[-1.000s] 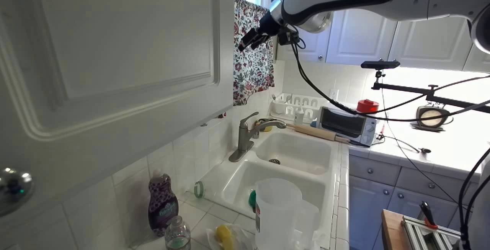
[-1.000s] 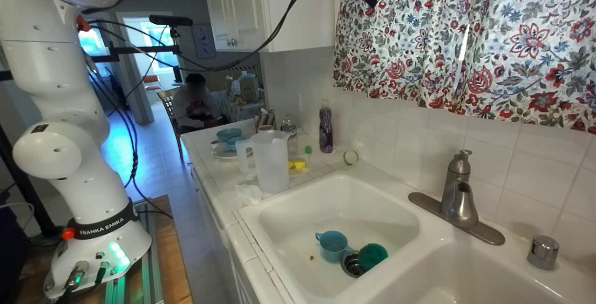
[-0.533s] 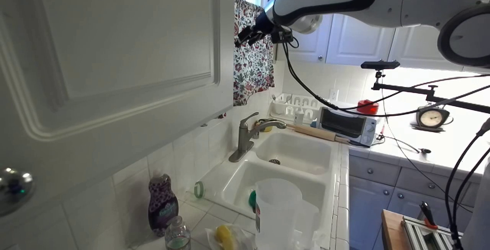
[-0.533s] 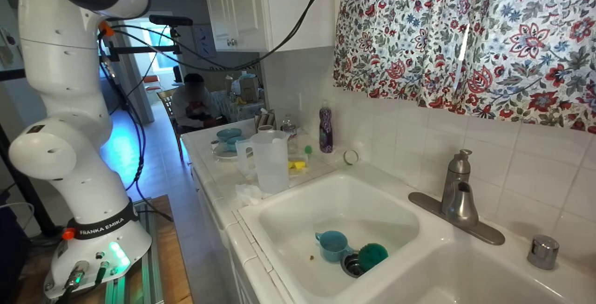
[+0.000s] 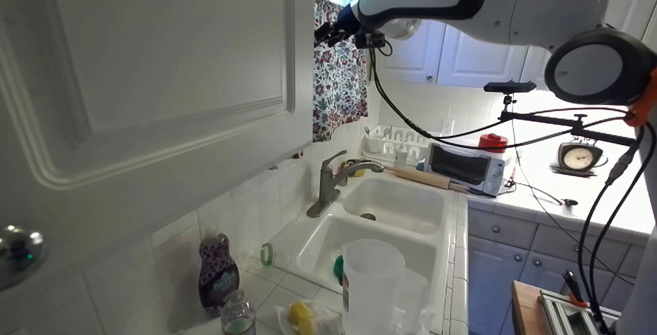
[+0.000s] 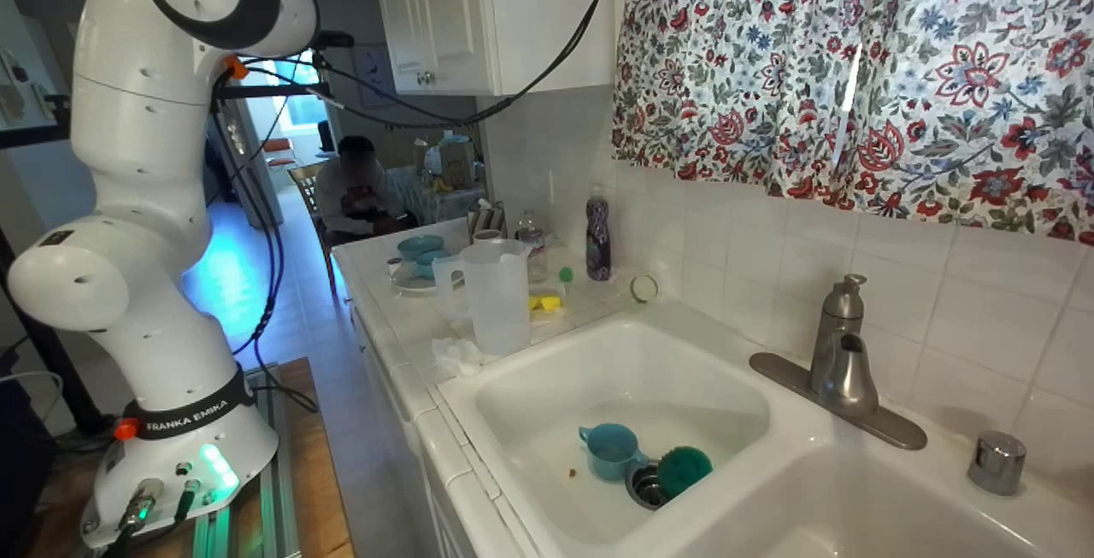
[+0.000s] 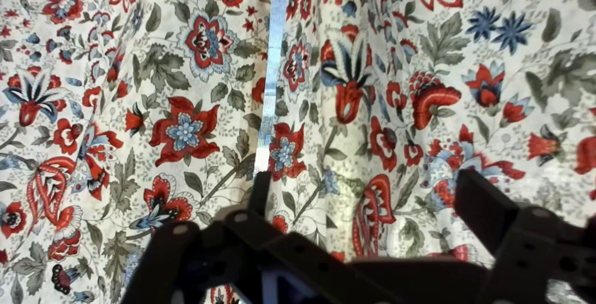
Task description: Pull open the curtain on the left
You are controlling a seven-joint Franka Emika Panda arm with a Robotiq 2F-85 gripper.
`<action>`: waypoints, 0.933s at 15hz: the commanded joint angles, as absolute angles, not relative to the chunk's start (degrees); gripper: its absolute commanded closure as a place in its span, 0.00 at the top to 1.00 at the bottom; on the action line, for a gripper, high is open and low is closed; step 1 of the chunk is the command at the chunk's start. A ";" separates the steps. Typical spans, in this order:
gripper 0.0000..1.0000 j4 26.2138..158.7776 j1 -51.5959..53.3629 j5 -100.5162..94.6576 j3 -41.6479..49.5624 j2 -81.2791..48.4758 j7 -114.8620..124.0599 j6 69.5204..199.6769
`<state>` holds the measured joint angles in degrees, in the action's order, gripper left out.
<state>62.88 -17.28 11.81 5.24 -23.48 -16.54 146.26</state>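
A white curtain with red and blue flowers hangs over the window in two panels. In an exterior view the left panel and right panel meet at a narrow slit. The left panel, right panel and bright slit also show in the wrist view. My gripper is open and empty, its fingers spread wide before the cloth. The left fingertip overlaps the slit's lower end; contact cannot be told. In an exterior view the gripper is before the curtain, its tips partly behind a cabinet door.
An open cabinet door stands close to the gripper in an exterior view. Below the curtain are a double sink, a faucet and a clear pitcher. An upper cabinet flanks the curtain. Cables hang from the arm.
My gripper has risen and moved toward the cabinet door, now almost out of the top of an exterior view. The arm has swung along with it. The curtain hangs the same.
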 commanded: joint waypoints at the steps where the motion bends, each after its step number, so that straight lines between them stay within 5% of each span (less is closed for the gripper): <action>1: 0.74 53.10 -19.92 14.47 2.35 -30.24 -16.81 145.48; 10: 0.08 46.64 -20.36 14.64 0.33 -34.56 -17.59 144.90; 14: 0.00 46.83 -20.05 13.94 0.04 -34.31 -17.66 144.99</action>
